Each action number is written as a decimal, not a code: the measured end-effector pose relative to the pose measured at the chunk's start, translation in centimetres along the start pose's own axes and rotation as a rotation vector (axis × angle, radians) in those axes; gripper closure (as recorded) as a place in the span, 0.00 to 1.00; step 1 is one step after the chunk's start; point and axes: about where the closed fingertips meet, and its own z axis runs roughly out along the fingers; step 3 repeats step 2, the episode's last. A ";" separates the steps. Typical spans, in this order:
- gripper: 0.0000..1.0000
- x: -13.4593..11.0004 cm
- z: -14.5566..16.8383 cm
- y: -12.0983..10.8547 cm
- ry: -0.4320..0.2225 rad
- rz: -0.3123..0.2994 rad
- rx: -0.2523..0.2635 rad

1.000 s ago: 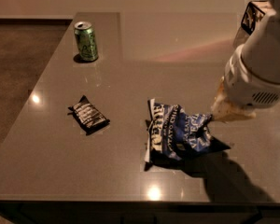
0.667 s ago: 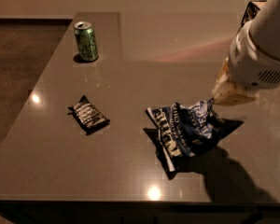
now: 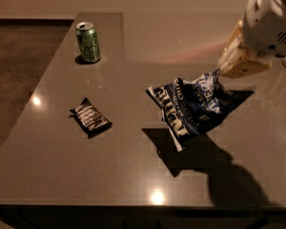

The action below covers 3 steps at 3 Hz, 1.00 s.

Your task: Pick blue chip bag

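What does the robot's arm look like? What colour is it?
The arm is a fat, rounded white shell with a dark slotted patch. Its gripper, upper right at the top corner of the blue chip bag, is tan.

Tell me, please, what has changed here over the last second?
The claw, shut on the right corner of the bag, rose and swung slightly right. This lifted the bag largely off the table, and it now hangs tilted over its shadow. The can and packet stayed put.
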 end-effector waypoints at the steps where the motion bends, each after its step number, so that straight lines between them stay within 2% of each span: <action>1: 1.00 -1.3 -2.7 -1.5 -0.039 -0.013 0.043; 3: 1.00 -1.7 -3.5 -1.6 -0.046 -0.018 0.062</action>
